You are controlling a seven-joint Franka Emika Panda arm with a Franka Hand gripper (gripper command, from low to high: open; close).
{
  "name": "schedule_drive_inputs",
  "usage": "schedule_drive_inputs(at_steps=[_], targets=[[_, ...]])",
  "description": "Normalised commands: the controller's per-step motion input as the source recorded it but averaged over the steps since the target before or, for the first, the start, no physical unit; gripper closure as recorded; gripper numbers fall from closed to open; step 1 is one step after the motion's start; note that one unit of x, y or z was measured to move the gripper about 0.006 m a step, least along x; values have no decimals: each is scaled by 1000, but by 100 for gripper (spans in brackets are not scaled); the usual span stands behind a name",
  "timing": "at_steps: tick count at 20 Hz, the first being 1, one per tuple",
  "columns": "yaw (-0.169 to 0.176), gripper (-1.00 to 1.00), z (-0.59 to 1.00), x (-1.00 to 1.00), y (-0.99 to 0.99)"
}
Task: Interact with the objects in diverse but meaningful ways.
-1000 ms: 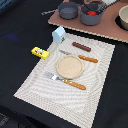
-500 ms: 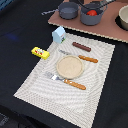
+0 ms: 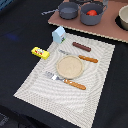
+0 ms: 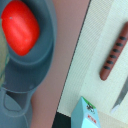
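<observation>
- Tomato (image 4: 20, 27) sits inside the pot (image 3: 91, 15), up on the brown board.
- Sausage (image 3: 81, 47) lies near the mat's (image 3: 45, 90) far edge, carton (image 3: 59, 34) at its corner.
- Butter (image 3: 40, 52) straddles the mat's side edge.
- Gripper: out of sight, can't tell its state.

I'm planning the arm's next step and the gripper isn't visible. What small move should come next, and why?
Probably descend toward the red tomato in the grey pot. The wrist view looks right down on it, exposed and unobstructed, while the sausage stick and milk carton lie off to the side.
</observation>
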Motion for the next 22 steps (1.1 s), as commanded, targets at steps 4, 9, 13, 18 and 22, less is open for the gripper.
schedule_drive_inputs(at_steps=[4,9,13,18,22], targets=[[-21,-100,42,421,-768],[-56,-100,-238,173,-379],[-110,-100,-449,0,-91],[-91,-100,-574,-77,-50],[-73,-100,-614,-96,0]])
